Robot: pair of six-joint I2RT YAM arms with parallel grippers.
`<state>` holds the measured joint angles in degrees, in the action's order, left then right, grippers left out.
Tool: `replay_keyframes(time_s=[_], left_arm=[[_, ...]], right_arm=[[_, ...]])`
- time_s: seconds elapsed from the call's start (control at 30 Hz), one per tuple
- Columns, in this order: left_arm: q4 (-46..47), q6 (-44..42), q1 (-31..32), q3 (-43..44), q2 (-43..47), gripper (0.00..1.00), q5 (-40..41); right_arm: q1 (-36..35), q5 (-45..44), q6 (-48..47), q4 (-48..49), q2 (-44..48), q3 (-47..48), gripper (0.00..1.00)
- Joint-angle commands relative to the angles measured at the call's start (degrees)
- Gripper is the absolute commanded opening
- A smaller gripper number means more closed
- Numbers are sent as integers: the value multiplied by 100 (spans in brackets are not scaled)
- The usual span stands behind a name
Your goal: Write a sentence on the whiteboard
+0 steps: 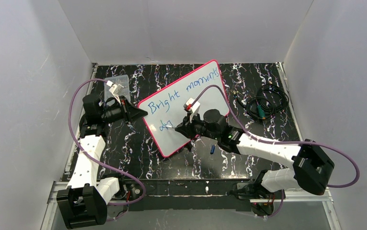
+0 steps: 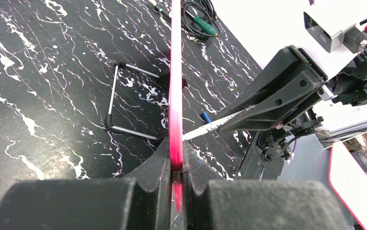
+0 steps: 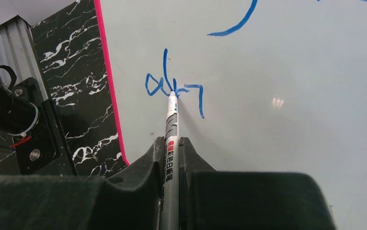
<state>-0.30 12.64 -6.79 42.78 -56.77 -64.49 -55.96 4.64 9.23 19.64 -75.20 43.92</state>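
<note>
Pinching whiteboard (image 1: 174, 139) rim in left gripper (image 2: 176, 154), marker (image 3: 171, 117) in right gripper (image 3: 172, 143); done with "Bright moments", barely into second line of sentence (image 1: 165, 101).

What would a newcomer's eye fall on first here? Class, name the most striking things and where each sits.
The angled whiteboard mid-table draws the eye, with blue words "Bright moments" along its top. The right gripper holds a marker whose tip touches a few blue strokes near the board's lower left, while the left gripper clamps the board's left edge.
</note>
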Motion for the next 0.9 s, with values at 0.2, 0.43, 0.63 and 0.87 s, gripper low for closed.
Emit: replay_keyframes(time_s=[0.2,0.43,0.63,0.87], left_arm=[[268,-14,13,55,184,0,-248],[268,-8,17,50,192,0,-248],[271,-8,12,54,189,0,-248],[276,-6,14,55,191,0,-248]], right_arm=[[6,-304,39,-124,227,-183,1],[-8,-180,101,-129,614,-77,1],[-11,-805,31,-258,667,31,1],[-11,-826,-52,-246,509,64,1]])
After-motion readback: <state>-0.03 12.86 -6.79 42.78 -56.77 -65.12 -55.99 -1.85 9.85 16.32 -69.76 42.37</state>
